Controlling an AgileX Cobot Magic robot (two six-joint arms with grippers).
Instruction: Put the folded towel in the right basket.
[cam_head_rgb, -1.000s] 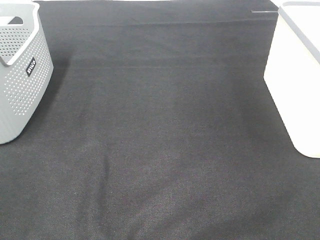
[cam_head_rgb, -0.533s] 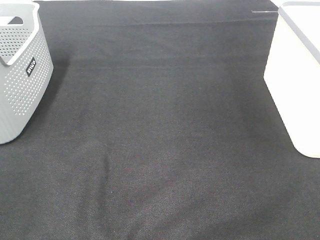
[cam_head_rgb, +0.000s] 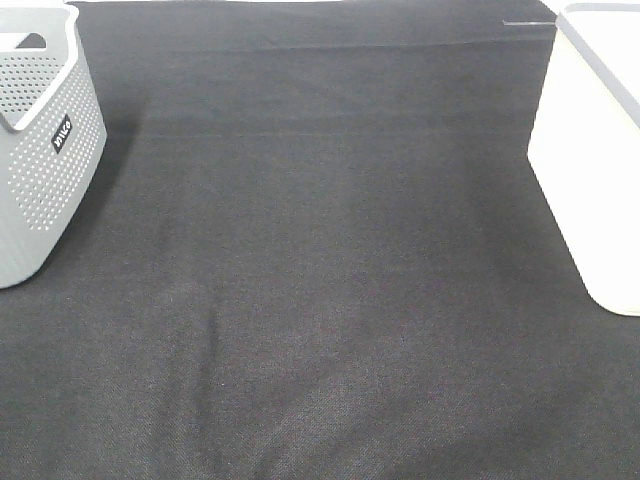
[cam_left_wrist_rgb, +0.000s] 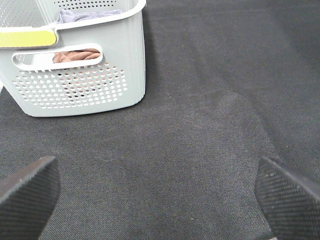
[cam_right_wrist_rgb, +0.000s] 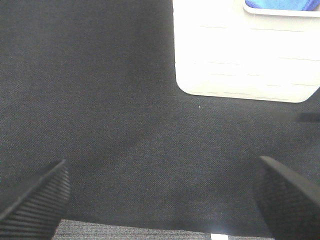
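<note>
The right basket is white; it stands at the right edge of the exterior view (cam_head_rgb: 590, 170) and shows in the right wrist view (cam_right_wrist_rgb: 240, 55). A blue folded towel (cam_right_wrist_rgb: 275, 4) lies inside it, only its edge showing. The grey perforated left basket (cam_head_rgb: 40, 150) holds a brown towel (cam_left_wrist_rgb: 75, 55) and a grey-blue cloth (cam_left_wrist_rgb: 87, 15). My left gripper (cam_left_wrist_rgb: 159, 195) is open and empty over the black cloth, short of the grey basket. My right gripper (cam_right_wrist_rgb: 161, 194) is open and empty, short of the white basket. Neither gripper shows in the exterior view.
A black cloth (cam_head_rgb: 320, 280) covers the table between the two baskets, with slight creases near the front. A pale strip of the table's edge (cam_right_wrist_rgb: 130, 232) shows below the cloth in the right wrist view.
</note>
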